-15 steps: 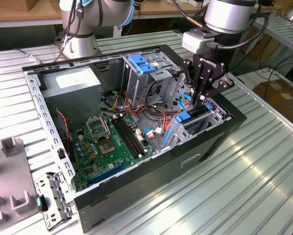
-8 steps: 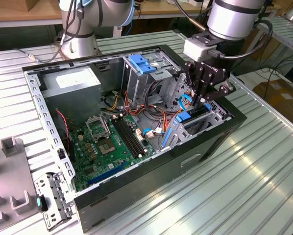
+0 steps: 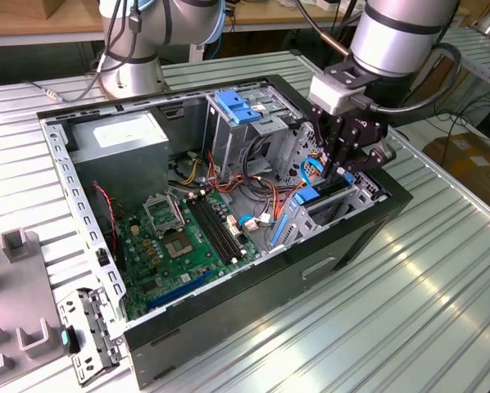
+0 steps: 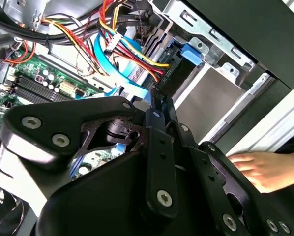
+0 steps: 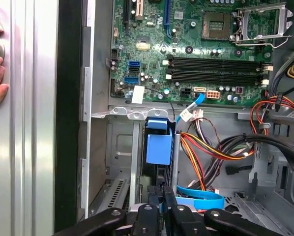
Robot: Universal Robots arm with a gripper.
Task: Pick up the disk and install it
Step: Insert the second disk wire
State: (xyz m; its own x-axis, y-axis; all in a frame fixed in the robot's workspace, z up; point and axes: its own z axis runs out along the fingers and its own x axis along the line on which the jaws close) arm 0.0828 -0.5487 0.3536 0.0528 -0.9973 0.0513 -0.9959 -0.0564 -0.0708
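Left of exterior view: motherboard point(image 3: 183, 237) flat in open computer case point(image 3: 229, 327) on worktop point(image 3: 425, 311). Right: disk point(image 3: 323, 196) on edge in drive bay at case's front corner, long axis running inward. Directly above: pincer point(image 3: 341, 168), fingers closed on disk's upper edge.

Black gripper point(image 4: 159, 105) linkage fills lower frame, fingers pinched close on dark edge of disk point(image 4: 174, 73), blue rail end upper centre. Green motherboard point(image 4: 39, 81) at left; coloured cables point(image 4: 122, 44) top centre. Person's hand point(image 4: 267, 169) lower right.
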